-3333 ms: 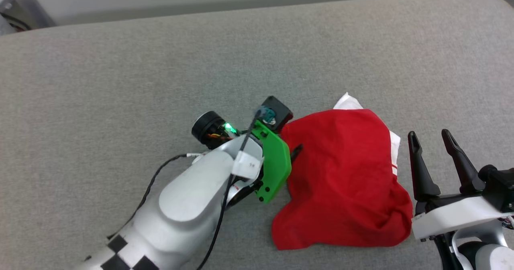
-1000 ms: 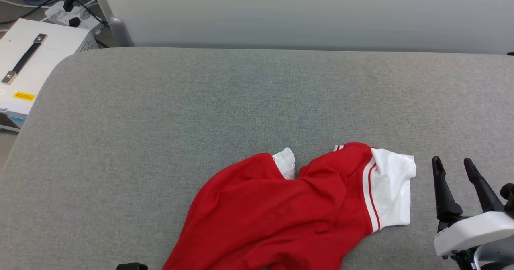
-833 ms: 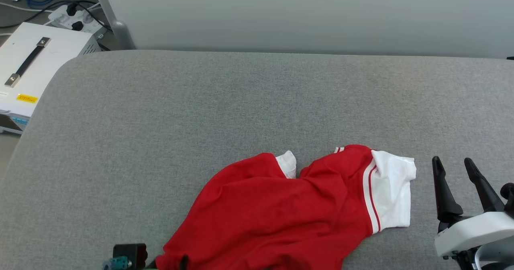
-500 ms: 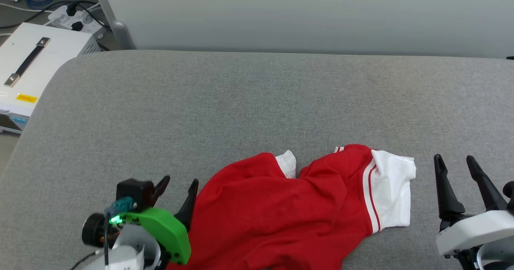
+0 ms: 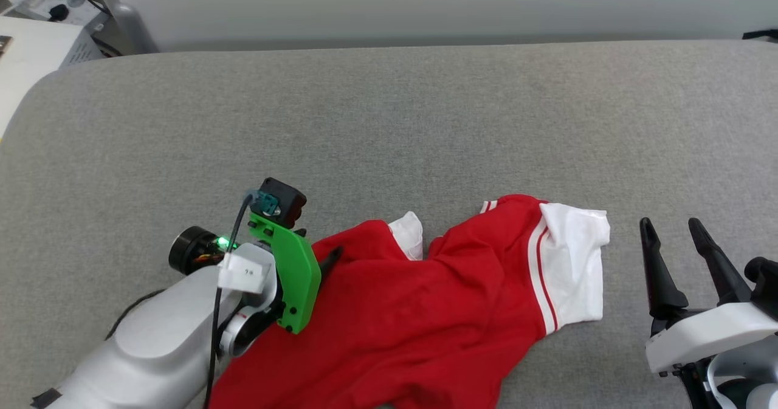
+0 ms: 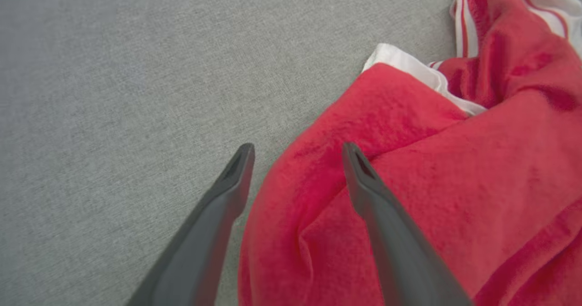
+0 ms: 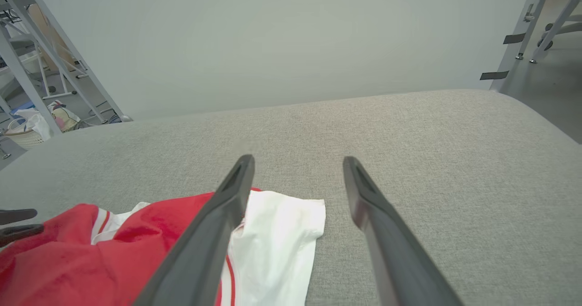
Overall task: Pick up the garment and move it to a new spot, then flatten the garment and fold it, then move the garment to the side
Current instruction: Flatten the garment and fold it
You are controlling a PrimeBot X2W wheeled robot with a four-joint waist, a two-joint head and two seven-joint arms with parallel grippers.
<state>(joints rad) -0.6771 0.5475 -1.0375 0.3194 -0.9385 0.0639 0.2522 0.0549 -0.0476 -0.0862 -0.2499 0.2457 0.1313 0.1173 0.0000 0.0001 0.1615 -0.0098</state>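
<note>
A grey fabric-covered surface [image 5: 389, 123] runs ahead of the jaws to a plain pale wall [image 7: 273, 37]. Left of them stands a metal frame leg [image 5: 127, 26]; right, grey floor [image 7: 550, 87].

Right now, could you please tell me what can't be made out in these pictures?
- Garment: lower part cut off by the head view's bottom edge.
- Left gripper: in the head view, mostly hidden behind its green bracket.
- Left wrist view: whether that gripper touches the garment is unclear.
</note>
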